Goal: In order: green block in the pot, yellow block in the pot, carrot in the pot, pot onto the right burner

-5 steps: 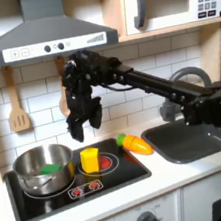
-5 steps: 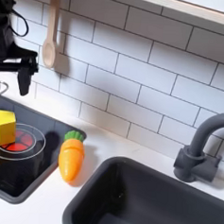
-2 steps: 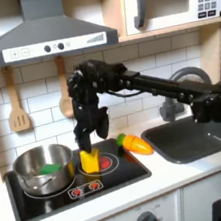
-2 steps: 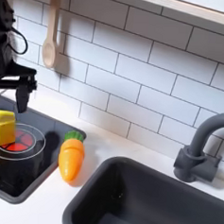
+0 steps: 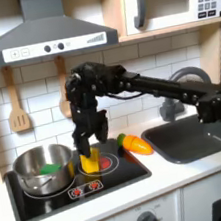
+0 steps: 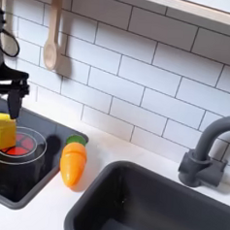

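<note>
We see the gripper (image 5: 86, 147) spread wide just above the yellow block (image 5: 90, 161); the green block (image 5: 51, 168) lies in the pot (image 5: 30, 164), at the yellow block's nine o'clock.

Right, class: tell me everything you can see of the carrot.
The carrot is a small orange toy, tapered, plastic-looking, with a green leafy end. In both exterior views it lies flat on the white counter between the black stove and the sink, leafy end toward the tiled wall. Nothing grips it.
</note>
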